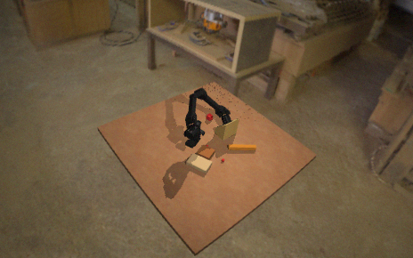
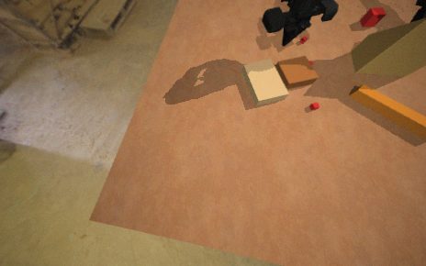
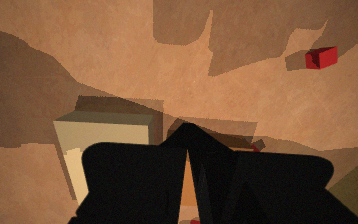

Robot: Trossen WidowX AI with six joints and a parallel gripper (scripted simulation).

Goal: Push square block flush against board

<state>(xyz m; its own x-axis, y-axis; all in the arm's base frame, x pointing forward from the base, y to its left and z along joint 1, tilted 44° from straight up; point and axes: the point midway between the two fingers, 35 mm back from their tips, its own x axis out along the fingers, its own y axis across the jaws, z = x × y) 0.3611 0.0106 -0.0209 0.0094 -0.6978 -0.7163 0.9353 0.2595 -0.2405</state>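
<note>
The cream board [image 1: 199, 164] [image 2: 267, 83] [image 3: 110, 133] lies flat on the mat. The orange-brown square block [image 1: 206, 152] [image 2: 297, 73] [image 3: 188, 187] lies flat beside one long side of it. A narrow gap shows between them at the end nearer the arm; I cannot tell whether they touch at the other end. My gripper [image 1: 191, 143] [image 2: 286, 43] [image 3: 187, 128] is shut and empty. It is above the mat on the arm's side of the block, apart from both parts in the exterior view. In the wrist view the fingers hide most of the block.
A small red cube [image 1: 222, 160] [image 2: 314, 106] lies near the block. An orange bar [image 1: 242, 148] [image 2: 392, 110] and an olive wedge-like panel [image 1: 227, 129] [image 2: 390, 50] are on the block's other side. A larger red block [image 1: 209, 116] [image 2: 373, 17] [image 3: 321, 58] lies farther back.
</note>
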